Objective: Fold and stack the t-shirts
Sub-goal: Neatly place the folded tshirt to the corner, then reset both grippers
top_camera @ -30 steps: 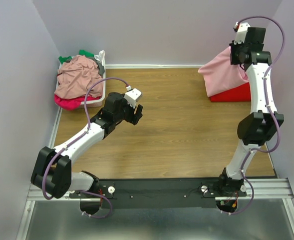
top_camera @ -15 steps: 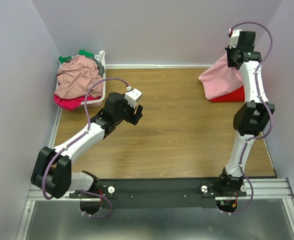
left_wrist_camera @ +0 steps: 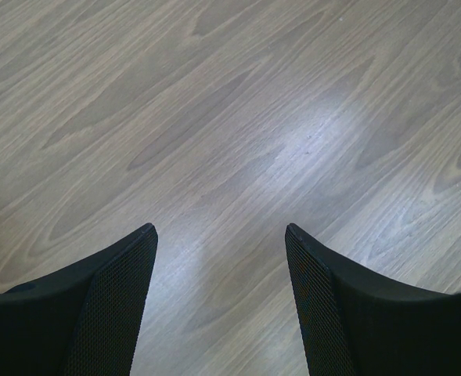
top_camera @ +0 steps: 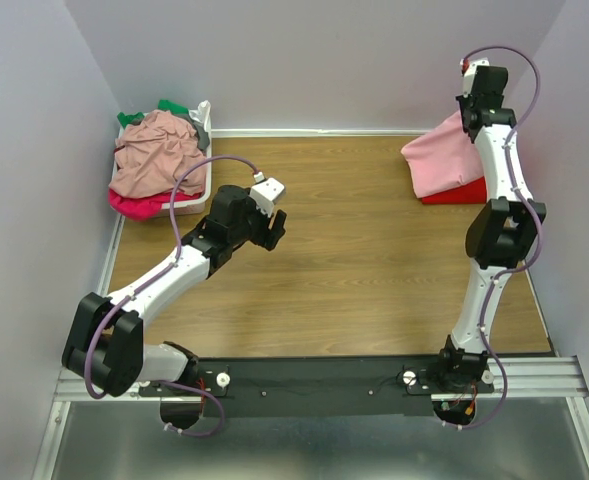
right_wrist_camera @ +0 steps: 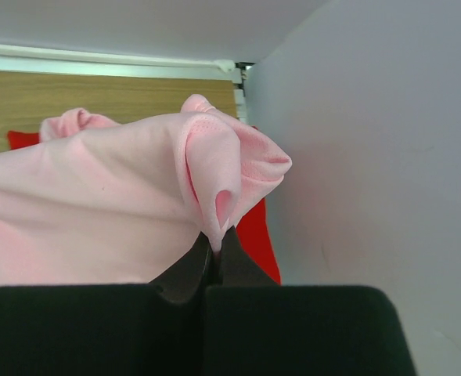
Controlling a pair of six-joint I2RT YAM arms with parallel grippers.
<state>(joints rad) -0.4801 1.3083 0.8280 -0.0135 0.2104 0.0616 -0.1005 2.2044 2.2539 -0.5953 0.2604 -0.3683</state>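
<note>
At the back right, a light pink t-shirt [top_camera: 442, 162] hangs lifted by one edge over a bright red t-shirt [top_camera: 466, 191] lying flat on the table. My right gripper [top_camera: 471, 112] is shut on a pinched fold of the pink t-shirt [right_wrist_camera: 214, 176], high near the back wall. In the right wrist view the red t-shirt [right_wrist_camera: 257, 239] shows just below the pink cloth. My left gripper [top_camera: 272, 228] hovers open over bare wood at mid-left, its fingers [left_wrist_camera: 113, 298] wide apart with nothing between them.
A white basket [top_camera: 202, 114] at the back left holds a heap of t-shirts, dusty rose [top_camera: 156, 152] on top, magenta [top_camera: 134, 205] below, green [top_camera: 172, 105] behind. Purple walls close in on the left, back and right. The right arm stands near the right wall.
My right gripper has moved down, lowering the pink t-shirt with it. The left arm has not moved.
</note>
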